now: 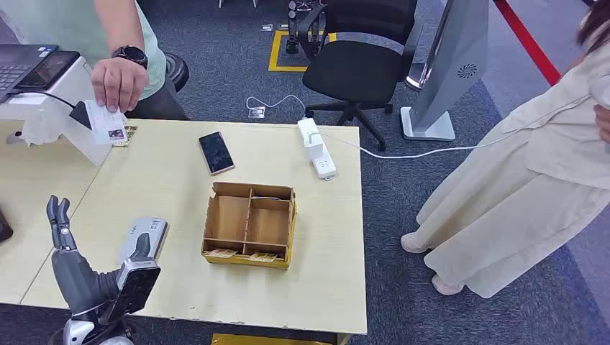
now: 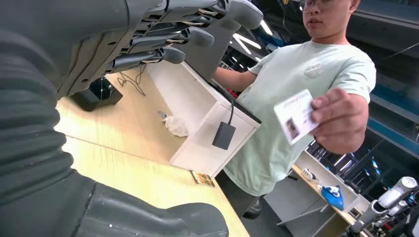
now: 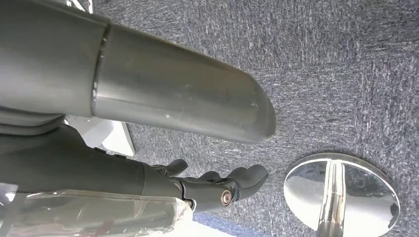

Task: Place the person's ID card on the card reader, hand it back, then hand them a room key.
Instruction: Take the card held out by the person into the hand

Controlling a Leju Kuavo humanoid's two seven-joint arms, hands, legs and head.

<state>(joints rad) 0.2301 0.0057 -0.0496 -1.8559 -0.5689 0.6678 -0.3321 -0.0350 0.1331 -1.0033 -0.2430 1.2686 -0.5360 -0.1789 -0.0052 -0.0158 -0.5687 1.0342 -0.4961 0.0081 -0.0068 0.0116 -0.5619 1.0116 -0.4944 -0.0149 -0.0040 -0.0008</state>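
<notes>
The counter [image 1: 180, 208] spreads pale and wide in front of me, with a person in a light green shirt [image 2: 296, 84] standing at its far left corner beside a white stand [image 1: 54, 126]. Another person in cream clothing [image 1: 532, 180] stands off to my right, past the counter's edge. Near the middle of the counter sits a brown cardboard organizer [image 1: 249, 224] with small cards in its front slots; beyond it lie a dark phone [image 1: 216, 152] and a white power strip [image 1: 316, 148]. The card reader [image 1: 143, 238] lies flat at the near left, just beside my left hand [image 1: 72, 262].

That left hand is raised over the near edge of the counter, its fingers [image 1: 57, 215] spread and pointing away from me, released and grasping nothing. The ID card [image 1: 108, 123] is well apart from them: the person's hand [image 1: 119, 83] pinches it above the far left of the counter, face toward me, in front of the white stand.

My right hand [image 3: 212, 185] hangs over grey carpet, fingers loosely curled and apart, empty.
</notes>
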